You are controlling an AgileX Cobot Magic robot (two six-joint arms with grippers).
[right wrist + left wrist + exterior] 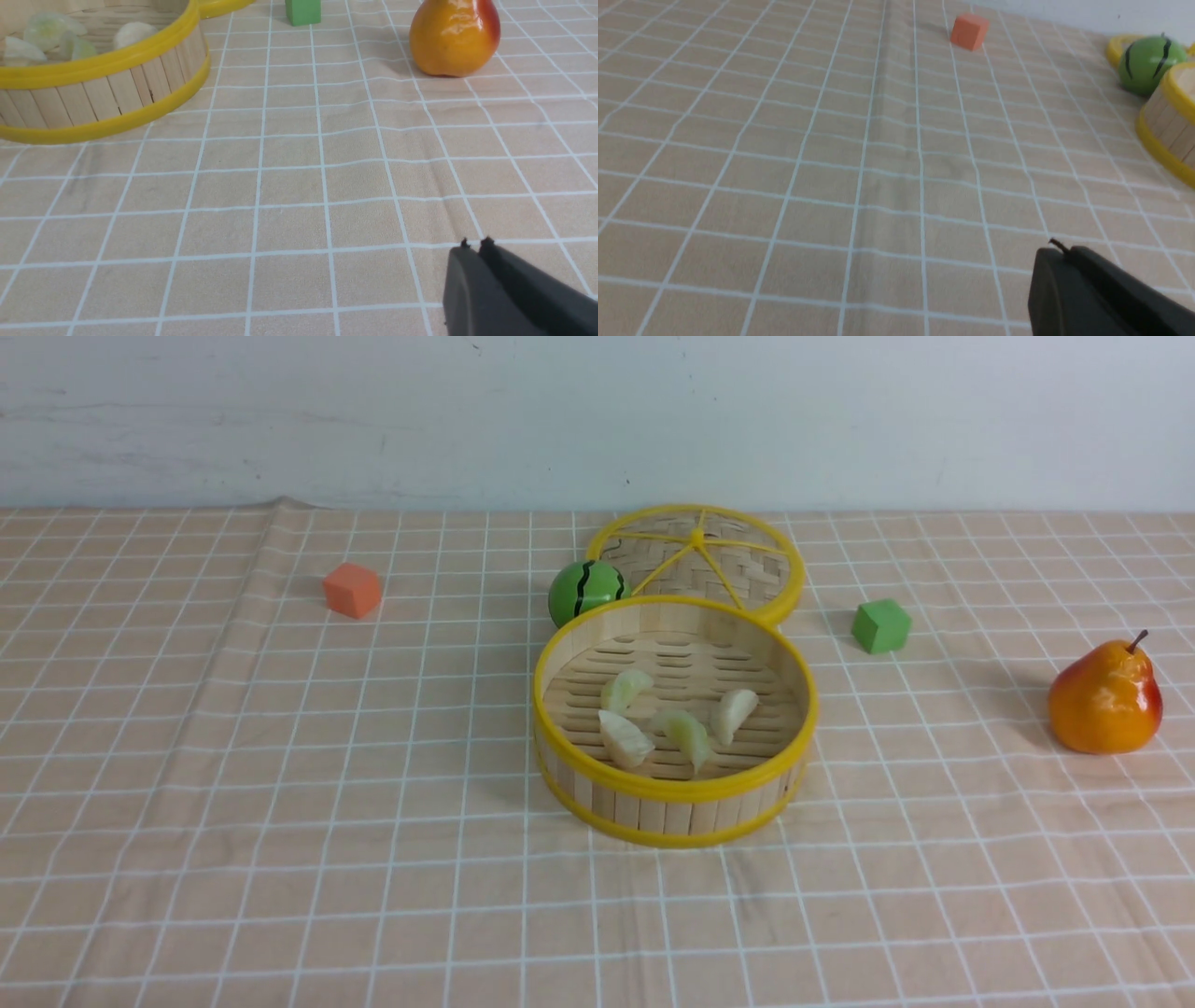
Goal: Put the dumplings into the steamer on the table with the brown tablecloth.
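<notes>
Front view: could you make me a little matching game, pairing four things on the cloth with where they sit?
Things:
1. dumplings
2. pear
3. orange cube
4. melon ball

Places:
A. far right, alone
B. against the steamer's back rim
C. inside the steamer
D. far left, alone

Pairs: 1-C, 2-A, 3-D, 4-B

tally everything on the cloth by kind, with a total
Pale crescent dumplings: 4
Small cubes, orange cube and green cube: 2
Round bamboo steamer basket: 1
Flat woven yellow-rimmed lid: 1
Green striped watermelon ball: 1
Orange-red pear: 1
Total: 10
</notes>
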